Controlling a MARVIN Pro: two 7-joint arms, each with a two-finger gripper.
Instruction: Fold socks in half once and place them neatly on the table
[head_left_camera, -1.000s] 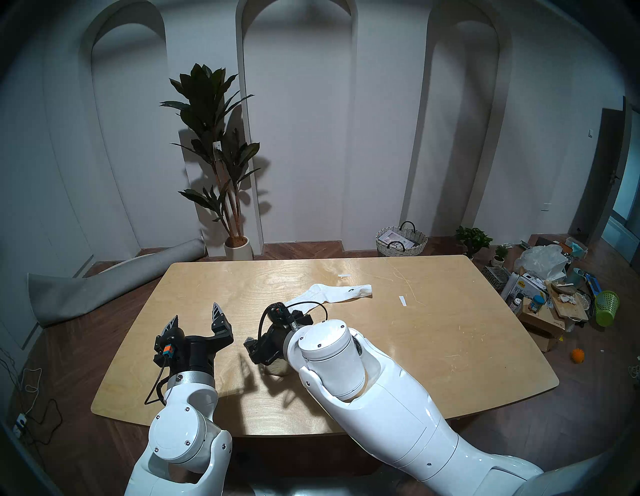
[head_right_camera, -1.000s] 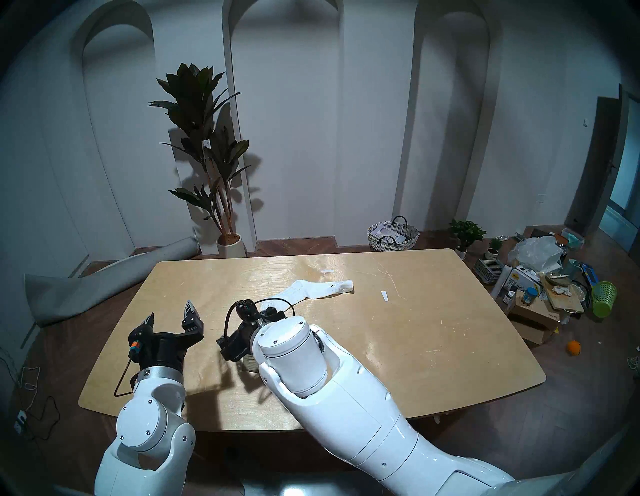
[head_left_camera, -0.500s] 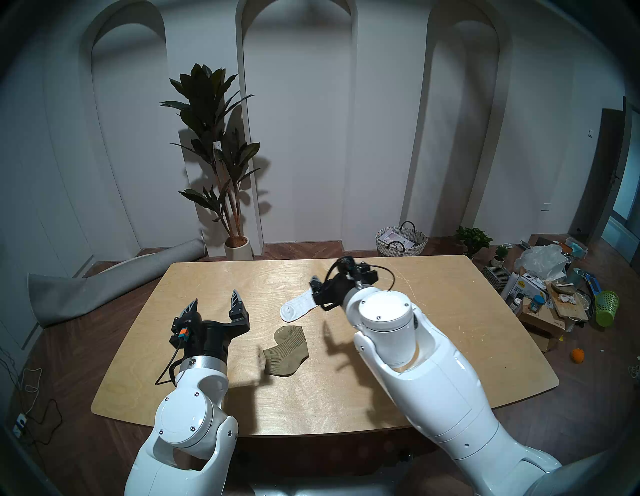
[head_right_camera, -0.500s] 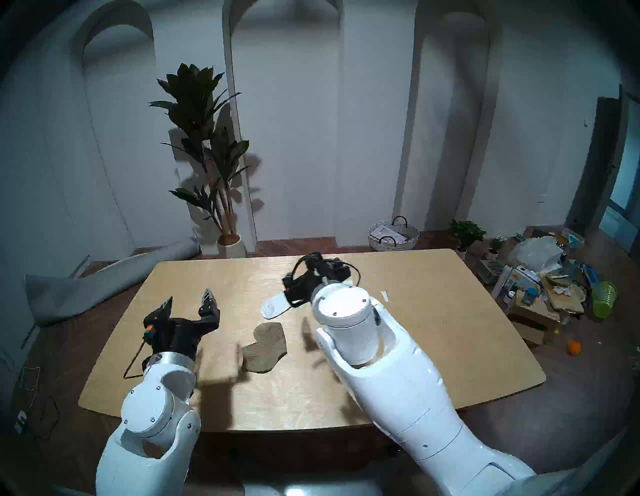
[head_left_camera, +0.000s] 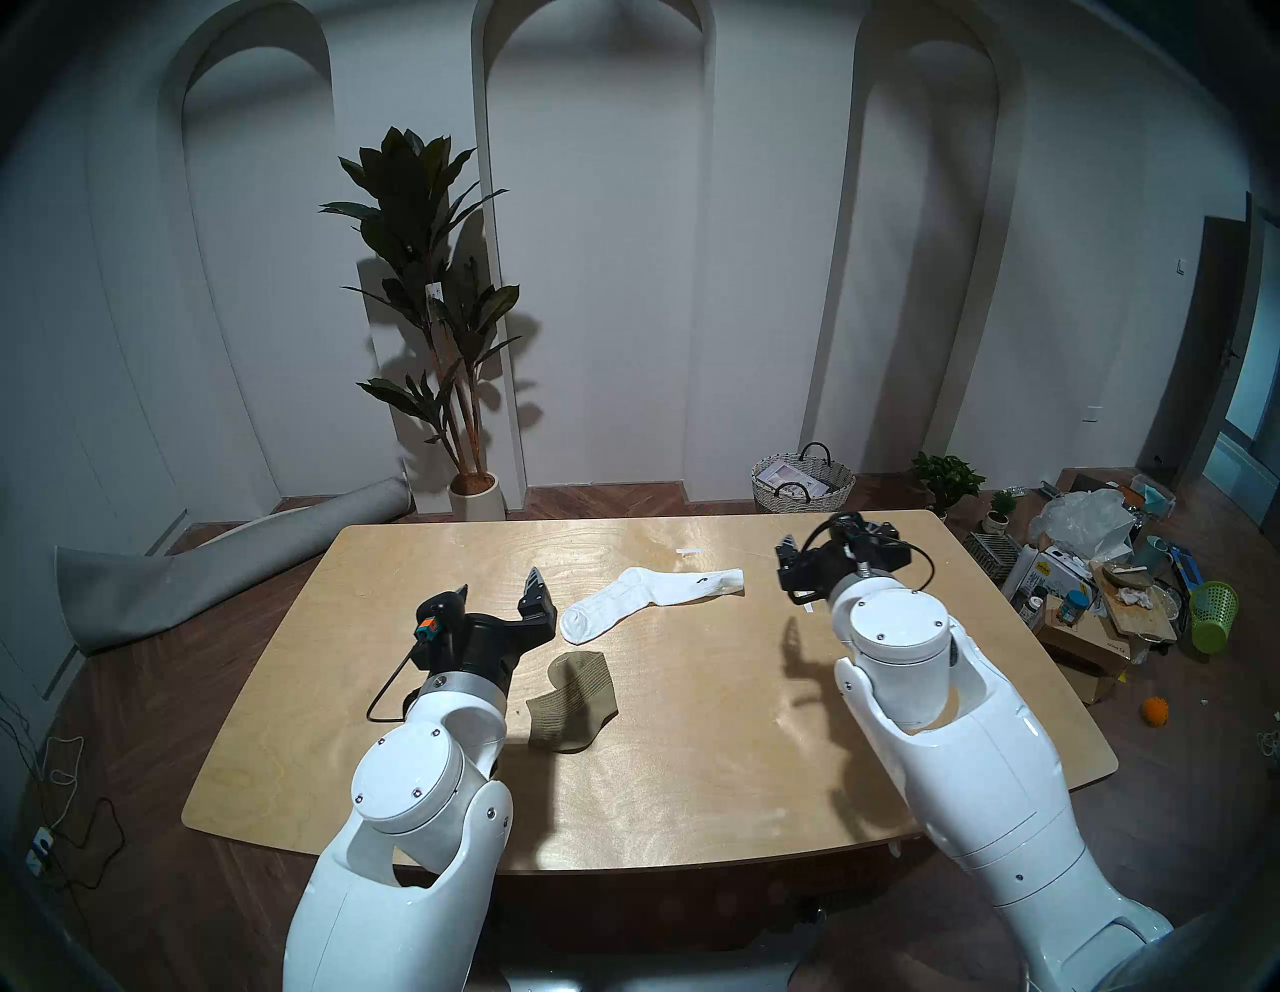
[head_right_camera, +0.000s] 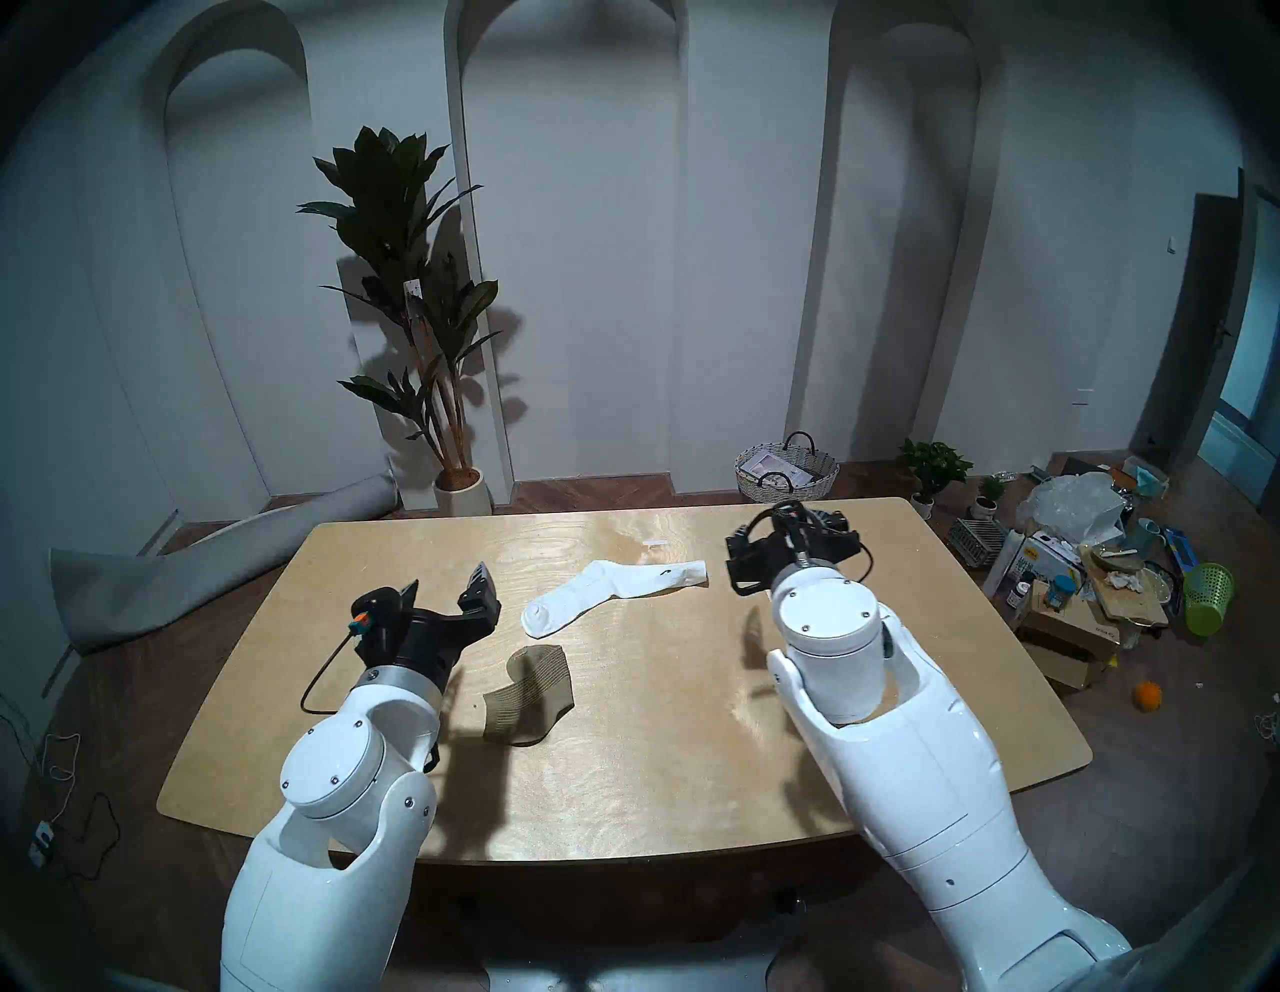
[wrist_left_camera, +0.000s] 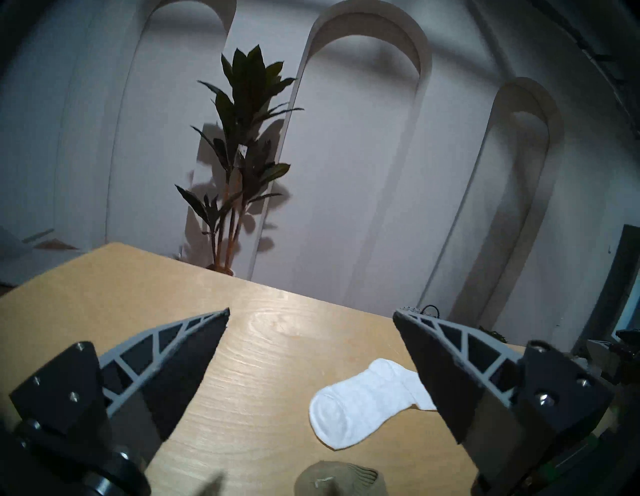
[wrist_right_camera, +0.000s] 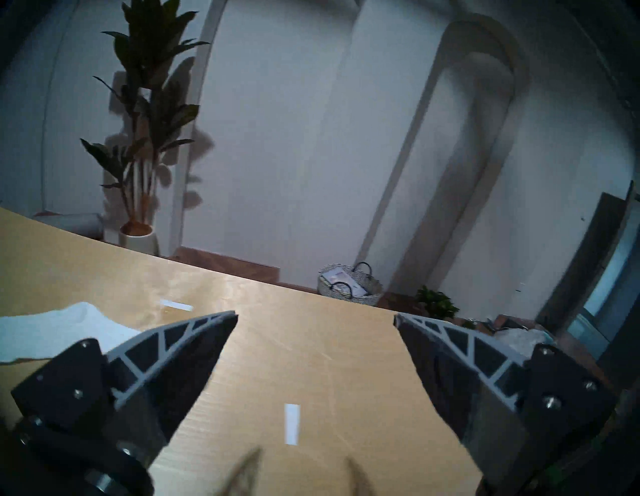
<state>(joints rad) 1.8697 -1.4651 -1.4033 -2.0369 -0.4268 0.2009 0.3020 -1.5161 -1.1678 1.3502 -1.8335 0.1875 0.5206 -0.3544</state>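
The white crew sock (head_left_camera: 644, 596) lies stretched out flat on the plywood table (head_left_camera: 692, 748), toe at near left, cuff at far right. It also shows in the left wrist view (wrist_left_camera: 363, 398) and the right wrist view (wrist_right_camera: 52, 329). The olive-khaki ankle sock (head_left_camera: 575, 700) lies bent just in front of it, one ribbed edge curled up. My left gripper (head_left_camera: 497, 585) is open and empty, hovering left of the white sock's toe. My right gripper (head_left_camera: 824, 554) is open and empty above the table, right of the white sock's cuff.
Two small white paper strips (head_left_camera: 689, 551) lie on the table, one behind the white sock and one under my right gripper (wrist_right_camera: 292, 422). A woven basket (head_left_camera: 803, 485), a potted plant (head_left_camera: 474, 492) and a rolled rug (head_left_camera: 208, 561) stand beyond the table. Floor clutter (head_left_camera: 1108, 589) lies at right.
My right arm swung from over the olive sock across to the table's right side, uncovering that sock. My left arm moved forward and right toward the white sock's toe. Neither sock moved.
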